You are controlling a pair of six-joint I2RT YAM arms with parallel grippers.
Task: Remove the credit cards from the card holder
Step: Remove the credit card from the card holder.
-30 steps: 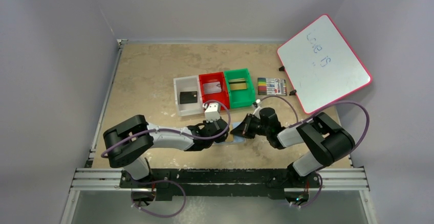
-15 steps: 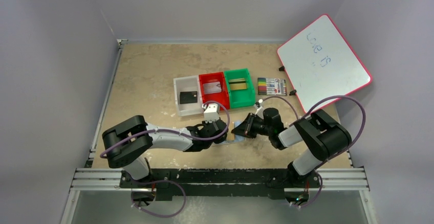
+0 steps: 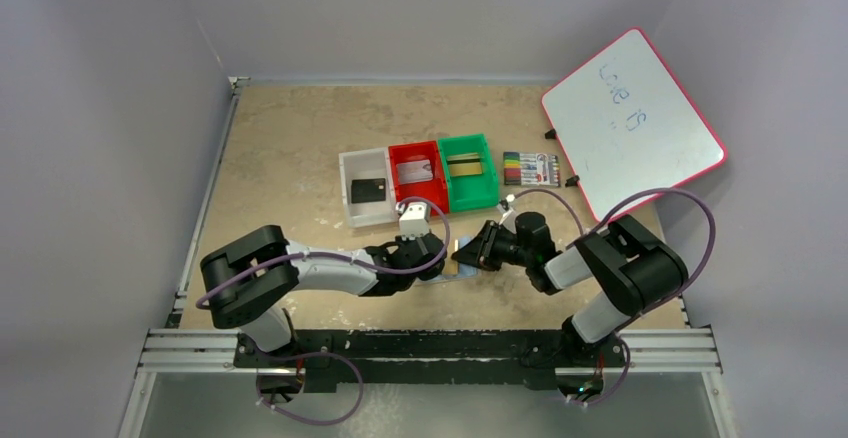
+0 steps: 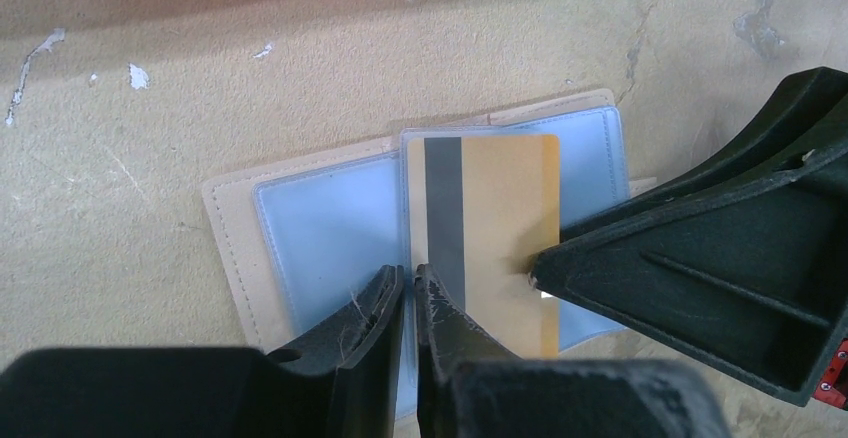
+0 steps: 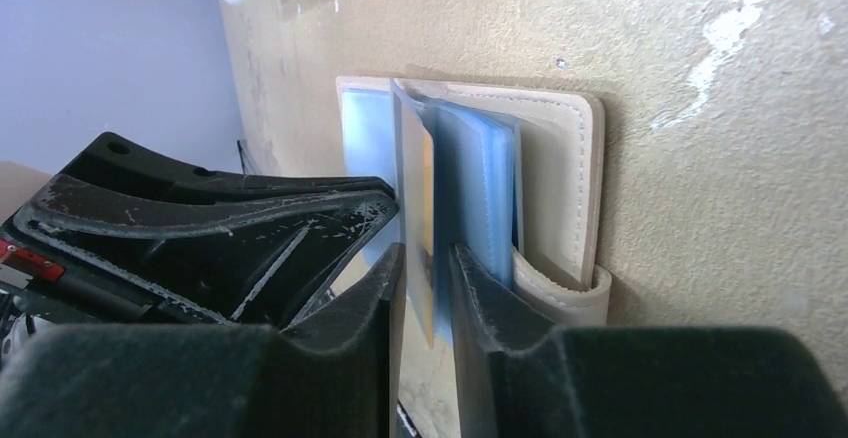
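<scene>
The card holder (image 4: 320, 228) lies open on the table, tan with two light-blue pockets. A gold card (image 4: 500, 208) with a dark stripe sticks partly out of its right pocket. My left gripper (image 4: 410, 276) is shut, its tips pressing on the holder's middle fold. My right gripper (image 5: 425, 258) is slightly open around the gold card's (image 5: 415, 178) edge, next to the blue pocket of the holder (image 5: 560, 178). In the top view both grippers, left (image 3: 432, 258) and right (image 3: 468, 253), meet over the holder (image 3: 450, 268).
Behind the holder stand a white bin (image 3: 346, 188) with a black card, a red bin (image 3: 415, 148) with a pale card and a green bin (image 3: 490, 173) with a striped card. A marker pack (image 3: 530, 168) and a tilted whiteboard (image 3: 630, 123) are at the right.
My right gripper has barely moved. The left arm has barely moved.
</scene>
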